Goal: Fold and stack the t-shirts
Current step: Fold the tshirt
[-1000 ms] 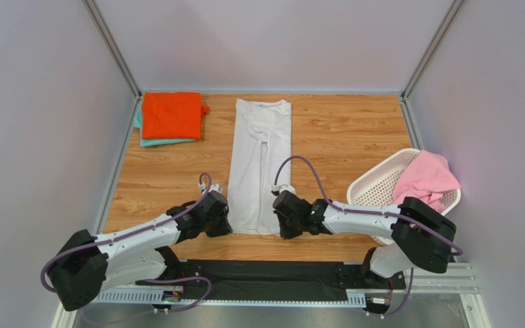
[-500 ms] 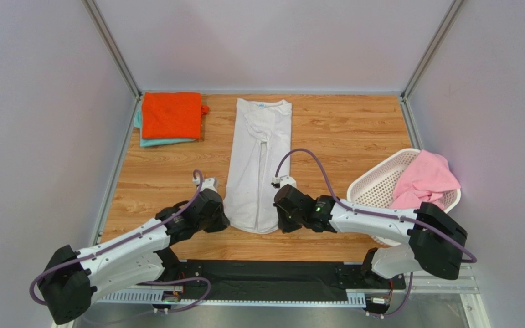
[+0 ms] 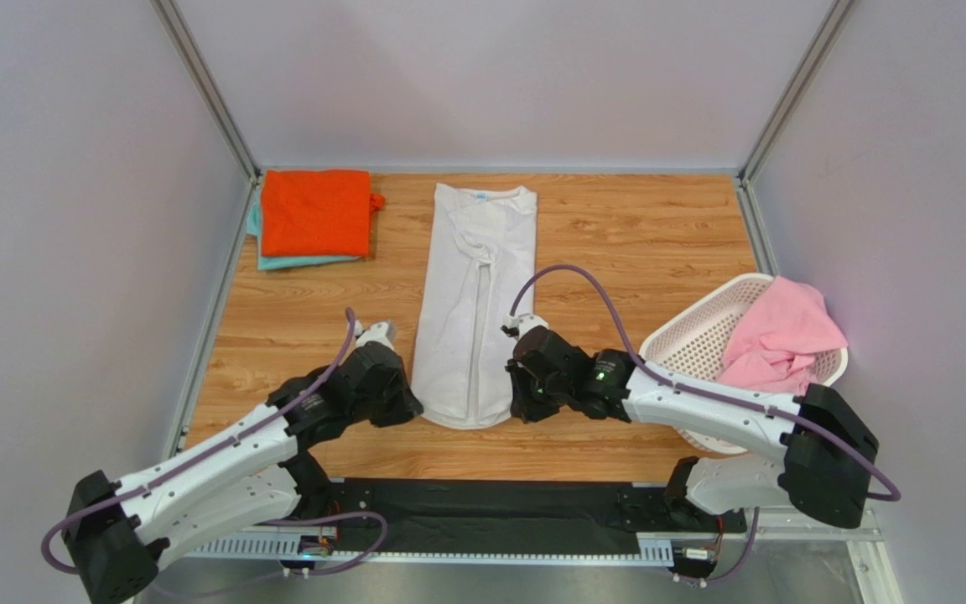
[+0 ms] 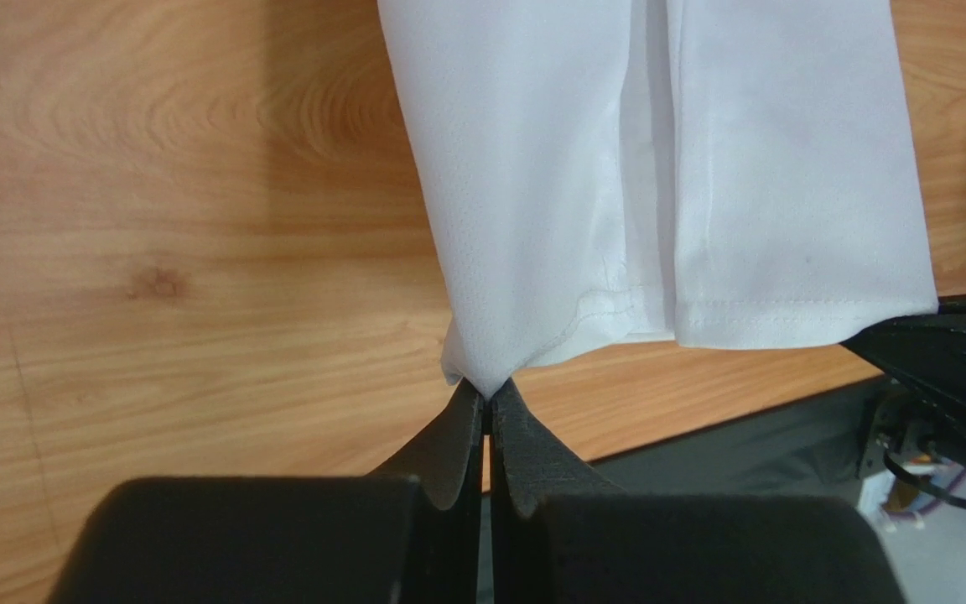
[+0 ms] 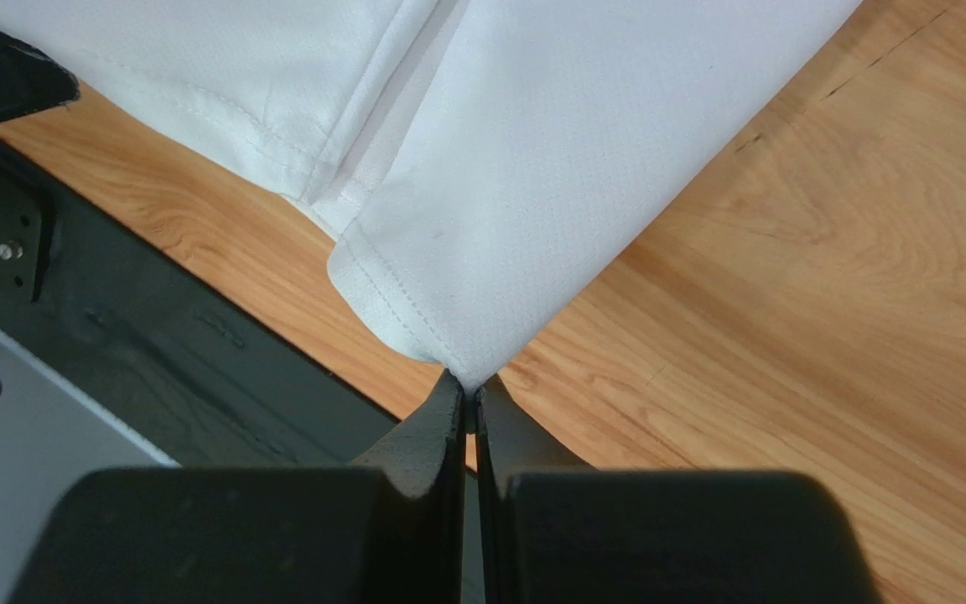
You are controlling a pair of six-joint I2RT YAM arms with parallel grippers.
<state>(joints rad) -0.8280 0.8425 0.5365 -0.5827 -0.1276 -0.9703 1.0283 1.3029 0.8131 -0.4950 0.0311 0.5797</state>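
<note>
The large white t-shirt [image 3: 473, 296] lies as a long narrow strip down the middle of the table, blue neck label at the far end. My left gripper [image 4: 488, 400] is shut on its near left hem corner [image 4: 482, 365]. My right gripper [image 5: 469, 388] is shut on the near right hem corner [image 5: 463, 352]. Both corners are lifted slightly off the wood. In the top view the left gripper [image 3: 403, 405] and right gripper [image 3: 516, 400] flank the near hem. A folded orange t-shirt [image 3: 316, 210] lies on a teal one [image 3: 277, 261] at the far left. A pink t-shirt [image 3: 778, 330] sits in the basket.
The white perforated laundry basket [image 3: 690, 342] stands at the right edge of the wooden table [image 3: 639, 252]. A black strip and metal rail [image 3: 501, 510] run along the near edge. Grey walls enclose the table on three sides.
Both grippers have risen, carrying the shirt's near hem with them. The near end of the shirt has narrowed and rounded.
</note>
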